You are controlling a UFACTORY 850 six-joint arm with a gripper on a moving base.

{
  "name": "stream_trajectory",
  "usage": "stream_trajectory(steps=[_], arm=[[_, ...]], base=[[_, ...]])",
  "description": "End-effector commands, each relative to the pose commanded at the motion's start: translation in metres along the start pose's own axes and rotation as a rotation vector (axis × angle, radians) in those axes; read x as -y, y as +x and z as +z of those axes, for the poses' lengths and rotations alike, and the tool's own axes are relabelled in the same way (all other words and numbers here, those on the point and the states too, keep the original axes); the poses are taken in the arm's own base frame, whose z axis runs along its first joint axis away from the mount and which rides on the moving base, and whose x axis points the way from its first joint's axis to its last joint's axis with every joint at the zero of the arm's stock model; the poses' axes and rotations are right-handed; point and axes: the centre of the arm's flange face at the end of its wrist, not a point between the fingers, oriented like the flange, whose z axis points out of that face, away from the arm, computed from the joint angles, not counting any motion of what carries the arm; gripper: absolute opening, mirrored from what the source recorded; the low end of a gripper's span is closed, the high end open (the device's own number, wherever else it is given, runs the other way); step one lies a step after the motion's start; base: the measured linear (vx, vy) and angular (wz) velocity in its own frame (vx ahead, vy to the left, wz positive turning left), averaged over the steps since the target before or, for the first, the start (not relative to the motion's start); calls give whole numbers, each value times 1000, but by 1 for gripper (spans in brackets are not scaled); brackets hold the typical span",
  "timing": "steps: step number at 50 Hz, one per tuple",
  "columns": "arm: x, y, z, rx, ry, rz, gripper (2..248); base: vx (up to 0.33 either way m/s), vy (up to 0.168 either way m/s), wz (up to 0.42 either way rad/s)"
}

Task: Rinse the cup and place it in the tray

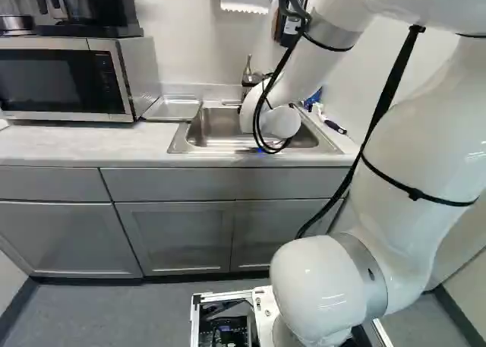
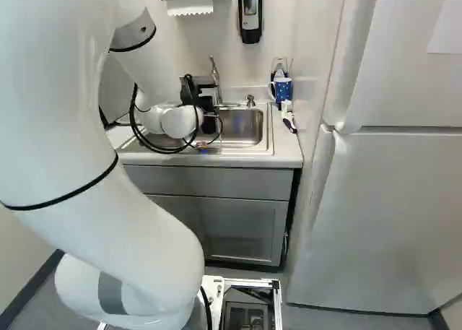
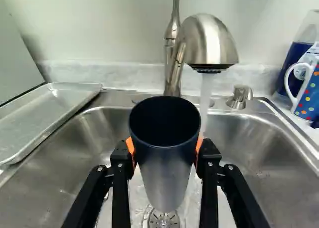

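A dark cup [image 3: 165, 170], open mouth up, is grasped by the hand [image 2: 209, 120], its orange pads [image 3: 130, 149] pressing on the cup from two sides. The cup is over the sink [image 3: 264, 155] — held above its basin, with the drain [image 3: 163, 219] visible just past the cup's lower end. Ahead of the hand stands a brushed metal faucet [image 3: 209, 41], and a stream of water [image 3: 206, 98] falls from its spout, close by the cup's right side; whether it touches the cup is hard to tell. To the left of the hand, beside the sink, a shallow metal tray [image 3: 47, 115] lies on the pale bench [image 1: 76, 146]. Farther left is a microwave [image 1: 64, 81] with a coffee maker [image 1: 80, 5] on top. Ahead and to the right of the hand, a short metal fitting [image 3: 240, 97] rises from the sink's back rim. Beyond it, still to the right, are a blue mug with coloured dots [image 3: 308, 96] and a clear bottle with a blue lower part [image 3: 299, 46] behind it. A brush [image 2: 289, 117] lies near the mug. Farther right stands a tall white refrigerator [image 2: 390, 200] — well apart from the hand.
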Motion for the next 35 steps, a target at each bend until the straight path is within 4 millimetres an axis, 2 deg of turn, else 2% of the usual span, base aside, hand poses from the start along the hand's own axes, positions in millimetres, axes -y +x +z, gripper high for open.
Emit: stream_trajectory(steps=[20,35], arm=[[-28,0,2,0,-60,16,125],[-28,0,2,0,-60,16,125]], base=[[0,0,0],[0,0,0]])
